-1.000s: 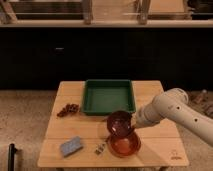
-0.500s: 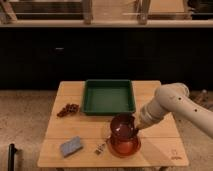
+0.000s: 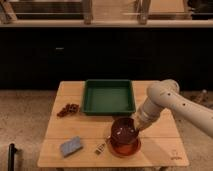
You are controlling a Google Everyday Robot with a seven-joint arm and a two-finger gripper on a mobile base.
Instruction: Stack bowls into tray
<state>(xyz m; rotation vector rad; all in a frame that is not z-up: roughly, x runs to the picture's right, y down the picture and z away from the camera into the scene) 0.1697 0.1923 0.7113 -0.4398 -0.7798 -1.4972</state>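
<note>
Maroon bowl [image 3: 122, 132] is still above the orange-red bowl [image 3: 125, 149], whose rim shows as a bright crescent under and in front of it. The orange-red bowl stands on the wooden table [image 3: 85, 131], just in front of the right front corner of the tray [image 3: 109, 83]. Both bowls are outside the tray. The tray lies flat at the far middle of the table, with only its green floor showing between the sloping sides.

Compared with a second ago, the maroon bowl is lower and a little further right. It was then held tilted above the orange-red bowl's left edge, and now it is still above that bowl. The white arm [image 3: 161, 99] has swung its elbow closer to the tray's right side. The tray and the orange-red bowl lie where they did.

The gripper [image 3: 136, 127] is at the right rim of the maroon bowl, touching it, in front of the tray's right corner. Whether it clamps the rim or has let go cannot be told.

A blue sponge [image 3: 71, 146] lies well in front of the tray's left corner. A small dark object [image 3: 101, 148] lies between the sponge and the bowls. A cluster of reddish-brown pieces [image 3: 67, 109] lies just left of the tray.
</note>
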